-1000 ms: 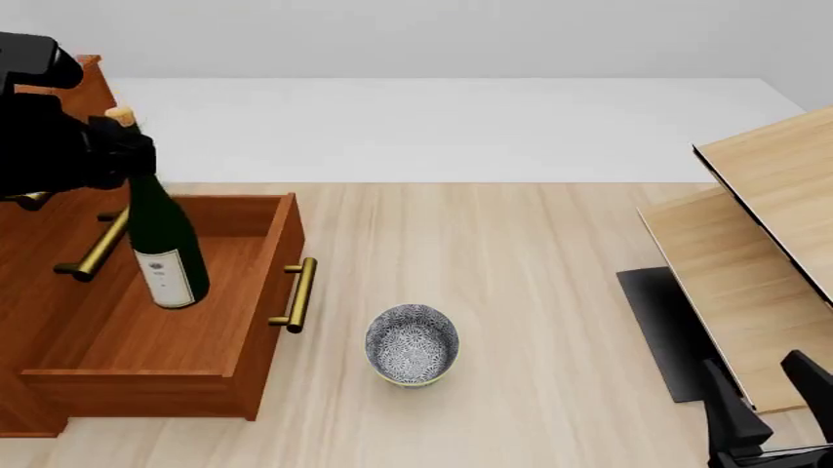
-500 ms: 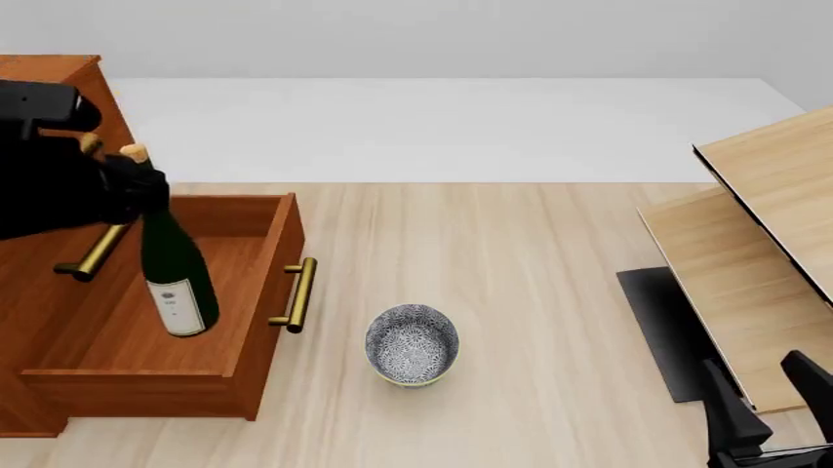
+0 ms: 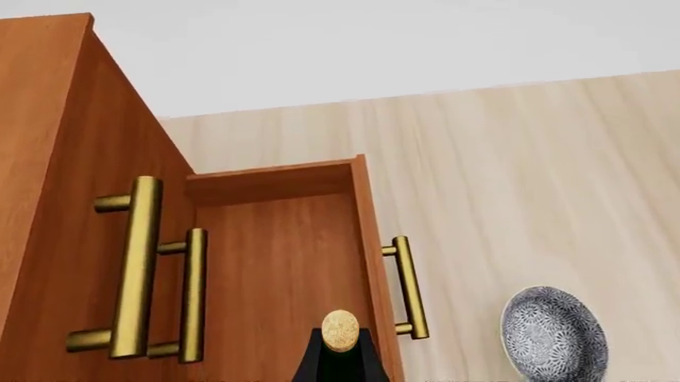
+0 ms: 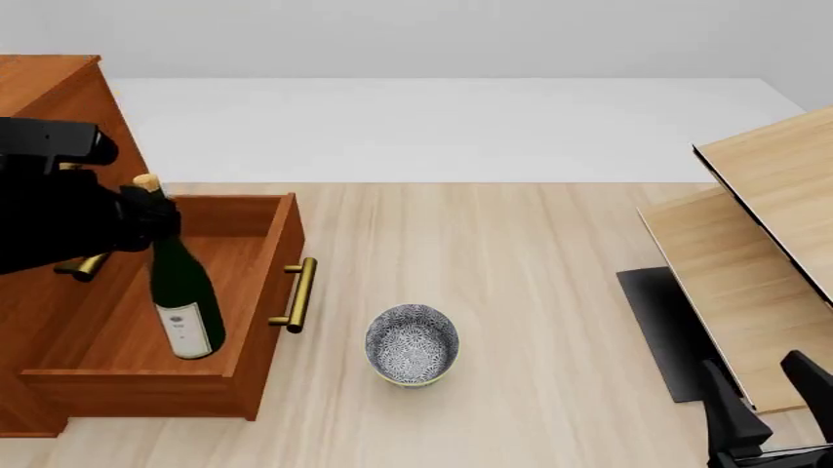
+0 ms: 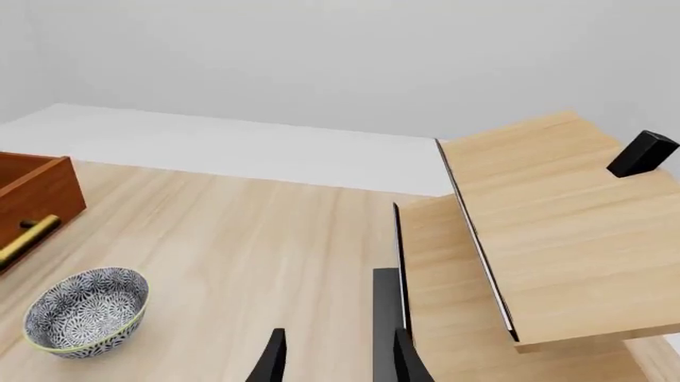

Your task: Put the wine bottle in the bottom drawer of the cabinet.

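Observation:
The dark green wine bottle (image 4: 183, 292), with gold cap and white label, is tilted inside the open bottom drawer (image 4: 117, 375) of the reddish-brown cabinet (image 4: 50, 90). My left gripper (image 4: 143, 216) is shut on the bottle's neck just under the cap. In the left wrist view the gold cap (image 3: 340, 329) shows between the black fingers, above the drawer's inside (image 3: 279, 263). I cannot tell whether the bottle's base touches the drawer floor. My right gripper (image 4: 768, 409) is open and empty at the near right; its view shows the two spread fingers (image 5: 273, 360).
A patterned bowl (image 4: 412, 343) stands on the table right of the drawer's brass handle (image 4: 299, 294); it also shows in the right wrist view (image 5: 85, 310). Pale light-wood furniture (image 4: 768, 244) and a black mat (image 4: 664, 331) are at the right. Two brass handles (image 3: 138, 263) are on the upper drawer fronts.
My left gripper has moved down and a little to the right with the bottle. The bottle now sits lower in the open drawer. The right arm has not moved.

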